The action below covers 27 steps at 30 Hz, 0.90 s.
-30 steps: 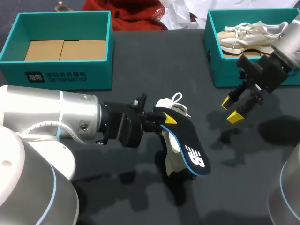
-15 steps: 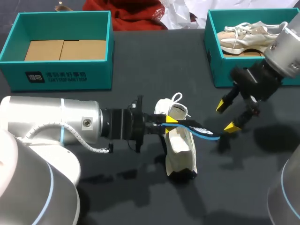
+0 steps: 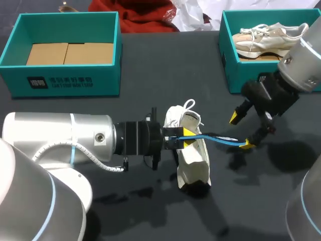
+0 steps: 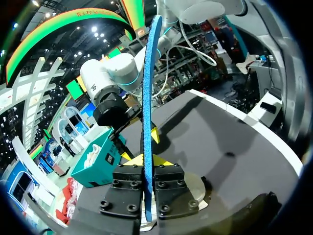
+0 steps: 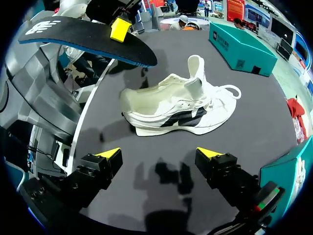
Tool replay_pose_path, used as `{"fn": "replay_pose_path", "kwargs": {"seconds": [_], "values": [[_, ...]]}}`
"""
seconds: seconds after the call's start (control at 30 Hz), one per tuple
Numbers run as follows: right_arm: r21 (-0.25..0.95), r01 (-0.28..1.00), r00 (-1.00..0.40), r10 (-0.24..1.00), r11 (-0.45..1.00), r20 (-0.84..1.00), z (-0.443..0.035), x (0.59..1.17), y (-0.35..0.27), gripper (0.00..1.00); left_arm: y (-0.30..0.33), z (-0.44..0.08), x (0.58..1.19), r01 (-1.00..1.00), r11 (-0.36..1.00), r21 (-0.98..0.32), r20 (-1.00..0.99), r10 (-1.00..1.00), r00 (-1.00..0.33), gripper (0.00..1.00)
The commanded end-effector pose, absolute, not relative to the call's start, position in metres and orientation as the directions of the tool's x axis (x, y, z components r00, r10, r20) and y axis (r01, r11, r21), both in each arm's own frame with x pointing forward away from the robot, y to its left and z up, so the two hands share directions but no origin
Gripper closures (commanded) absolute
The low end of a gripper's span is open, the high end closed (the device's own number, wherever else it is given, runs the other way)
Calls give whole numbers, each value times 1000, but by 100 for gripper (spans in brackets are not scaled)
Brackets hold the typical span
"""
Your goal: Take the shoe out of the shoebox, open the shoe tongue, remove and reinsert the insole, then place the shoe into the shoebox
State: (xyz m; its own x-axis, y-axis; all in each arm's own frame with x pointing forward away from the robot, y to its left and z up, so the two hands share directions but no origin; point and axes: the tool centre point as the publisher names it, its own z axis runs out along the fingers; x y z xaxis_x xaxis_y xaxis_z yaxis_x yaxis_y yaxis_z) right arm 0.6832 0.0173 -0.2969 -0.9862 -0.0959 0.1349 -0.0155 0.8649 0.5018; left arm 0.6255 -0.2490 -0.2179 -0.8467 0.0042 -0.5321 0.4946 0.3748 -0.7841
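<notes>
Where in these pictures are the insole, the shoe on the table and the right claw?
insole (image 3: 216, 138), head view, middle of its thin blue edge.
shoe (image 5: 168, 106), right wrist view, its side.
right claw (image 3: 241, 131), head view, midway between its two yellow tips.

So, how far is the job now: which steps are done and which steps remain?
Done: the white shoe is on the table, tongue lifted, insole out. In hand: the left gripper is shut on the insole above the shoe; the open right gripper is near its far end. Left: reinsert the insole, then put the shoe into a shoebox.
</notes>
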Motion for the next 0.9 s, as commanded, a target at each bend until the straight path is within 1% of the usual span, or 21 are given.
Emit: {"fn": "replay_pose_path", "kwargs": {"seconds": [0.03, 0.13, 0.33, 0.77, 0.9], "values": [[486, -38, -988, -107, 873, 114, -311, 681, 28, 0, -258, -224, 626, 503, 345, -793, -536, -2, -844, 100], [482, -52, -989, -112, 874, 96, -317, 681, 28, 0, -263, -226, 627, 494, 322, -807, -521, 4, -854, 100], [442, -70, -994, -100, 894, 45, -324, 675, 26, 0, -268, -231, 626, 450, 215, -867, -456, 26, -890, 100], [426, -74, -994, -101, 902, 43, -327, 676, 25, 0, -272, -237, 627, 444, 210, -871, -449, 26, -893, 100], [420, -117, -991, -131, 900, 4, -334, 676, 27, 0, -271, -239, 624, 443, 204, -873, -446, 34, -894, 100]]}}
